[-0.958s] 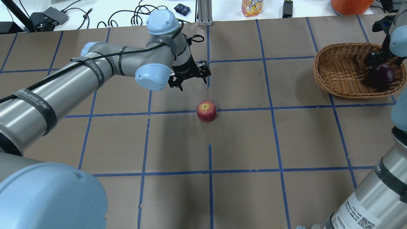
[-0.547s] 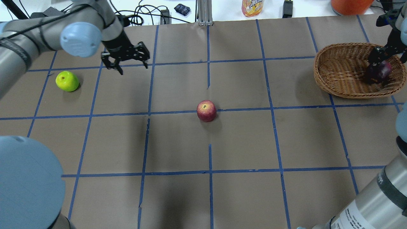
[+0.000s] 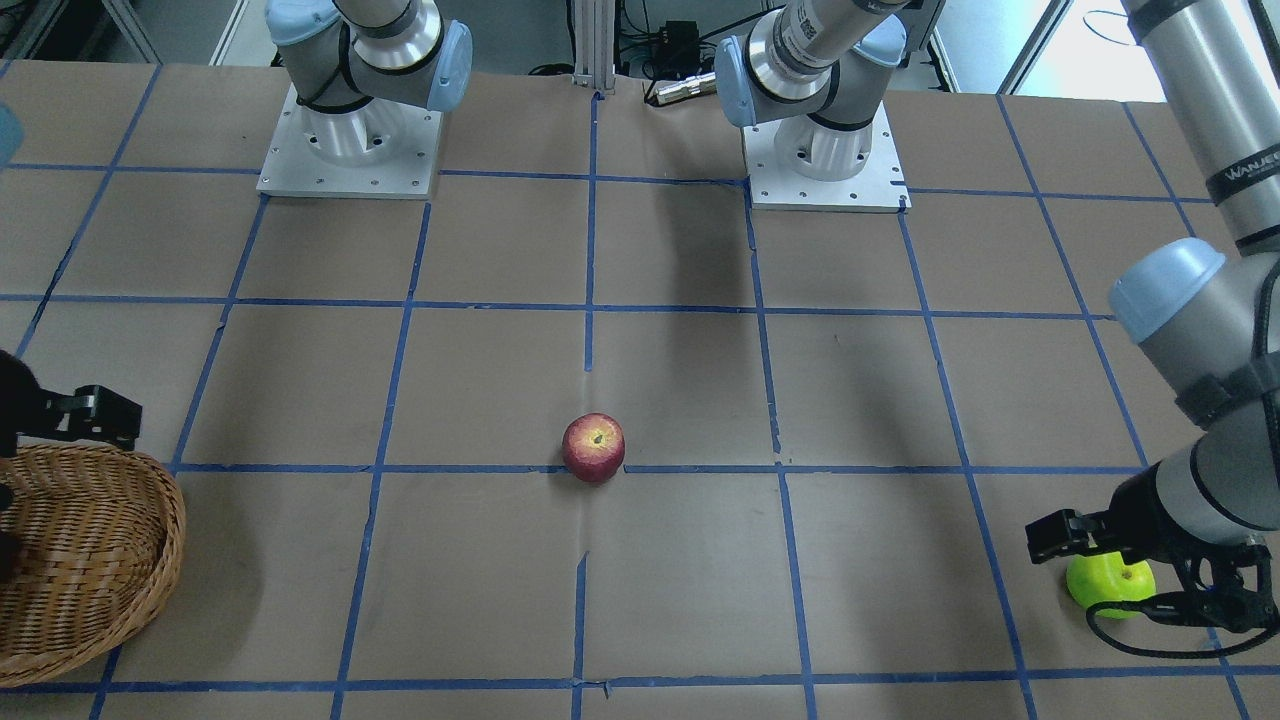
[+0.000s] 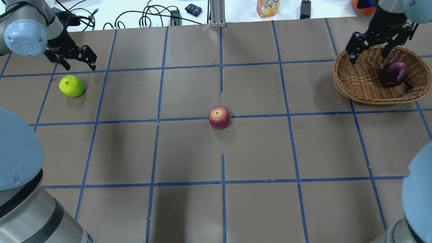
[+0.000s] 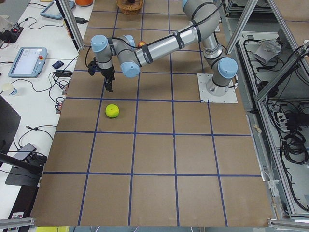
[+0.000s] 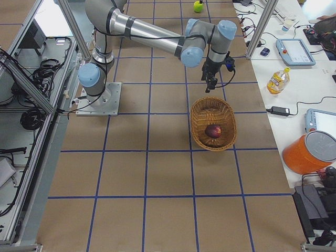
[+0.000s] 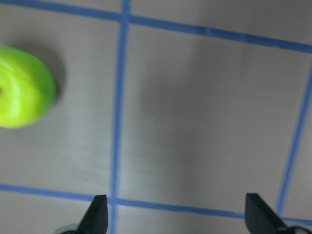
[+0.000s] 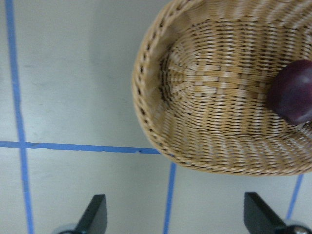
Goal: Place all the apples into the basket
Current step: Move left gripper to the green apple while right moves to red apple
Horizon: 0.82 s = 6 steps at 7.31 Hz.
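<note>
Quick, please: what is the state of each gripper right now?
Left gripper: open, holding nothing.
Right gripper: open, holding nothing.

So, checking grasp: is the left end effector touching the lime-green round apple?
Apart: overhead view shows a gap between left end effector and lime-green round apple.

- Bright, even light from above; soft broad shadows lie on the brown table (image 4: 256, 148)
- The left wrist view is motion-blurred, smearing the green apple (image 7: 22, 87) and the blue tape lines (image 7: 119, 97)
- The fixed views are sharp; the white bench (image 4: 236, 10) is washed out
</note>
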{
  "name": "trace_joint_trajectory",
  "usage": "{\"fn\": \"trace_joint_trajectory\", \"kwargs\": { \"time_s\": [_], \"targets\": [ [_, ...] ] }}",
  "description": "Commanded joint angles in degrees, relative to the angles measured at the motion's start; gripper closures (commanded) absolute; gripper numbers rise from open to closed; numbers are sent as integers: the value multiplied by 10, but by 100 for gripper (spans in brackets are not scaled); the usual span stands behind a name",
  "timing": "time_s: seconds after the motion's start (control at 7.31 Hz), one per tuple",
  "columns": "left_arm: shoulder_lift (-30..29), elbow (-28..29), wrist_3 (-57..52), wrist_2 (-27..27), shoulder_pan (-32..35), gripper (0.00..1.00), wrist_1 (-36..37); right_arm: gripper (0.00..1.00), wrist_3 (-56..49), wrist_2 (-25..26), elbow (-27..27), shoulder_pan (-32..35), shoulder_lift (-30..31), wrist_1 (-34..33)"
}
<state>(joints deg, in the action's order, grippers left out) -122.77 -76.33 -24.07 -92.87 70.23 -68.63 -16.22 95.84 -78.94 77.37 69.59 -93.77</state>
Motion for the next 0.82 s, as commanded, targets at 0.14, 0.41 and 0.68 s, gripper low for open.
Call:
{"fn": "trace_joint_trajectory", "kwargs": {
  "time_s": [0.14, 0.41, 0.68],
  "targets": [
    [-55, 3, -131, -1, -58, 0, 116, 0, 251, -83, -3, 163, 5, 21],
    [-79, -3, -137, 5, -72, 0, 116, 0, 348, -90, -21, 243, -20, -19],
    [-99, -5, -135, 50, -72, 0, 115, 0, 387, -103, -50, 295, -45, -46]
  ]
}}
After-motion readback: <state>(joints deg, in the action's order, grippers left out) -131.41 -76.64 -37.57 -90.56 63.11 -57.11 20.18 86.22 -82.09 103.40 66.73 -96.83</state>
